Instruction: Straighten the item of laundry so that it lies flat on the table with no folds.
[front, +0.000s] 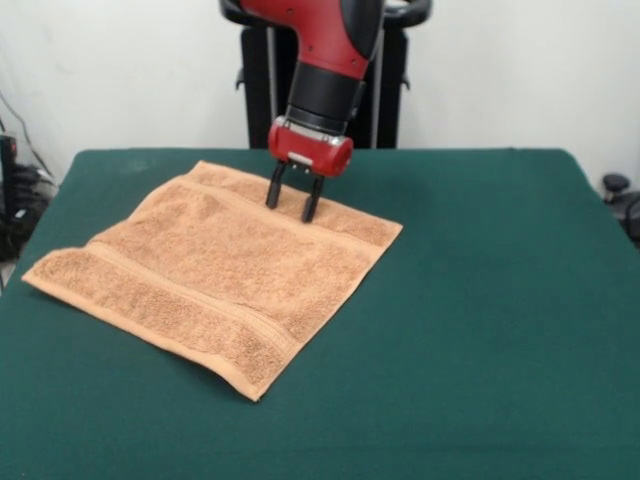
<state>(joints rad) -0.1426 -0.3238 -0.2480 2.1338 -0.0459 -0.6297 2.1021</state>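
Towel (215, 275): an orange-tan terry cloth spread out on the green table (480, 320), lying toward the table's left half with one corner pointing at the near edge. A woven band runs along its near-left edge and another along its far-right edge; the cloth looks largely flat, with slight rumpling near its far corner. My gripper (292, 201) stands over the towel's far band, just inside its far edge. My two dark fingers (312, 199) point down at a slant, fully parted, their tips at or just above the cloth. They hold nothing. My red wrist rises above the towel's far edge.
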